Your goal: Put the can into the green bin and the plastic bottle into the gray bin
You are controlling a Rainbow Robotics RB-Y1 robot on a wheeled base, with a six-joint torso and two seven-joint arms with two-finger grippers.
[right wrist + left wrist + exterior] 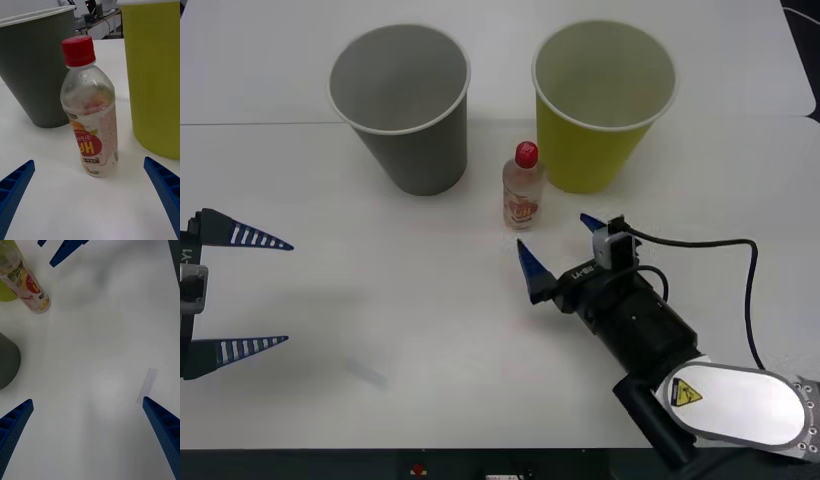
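So the right gripper [558, 238] is spread wide, empty, just short of the bottle [522, 187] standing between the gray bin [402, 105] and green bin [604, 103], probably needing to ease forward and pinch it; left gripper [242, 292] idles open.

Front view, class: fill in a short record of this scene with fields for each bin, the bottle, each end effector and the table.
gray bin: upright, open top, robot's left of the bottle
green bin: upright, open top, robot's right of the bottle
plastic bottle: upright, red cap on, standing on the table between the bins
right end effector: open, low over the table, aimed at the bottle, not touching it
left end effector: open, at the table's left edge, away from the objects
table: white
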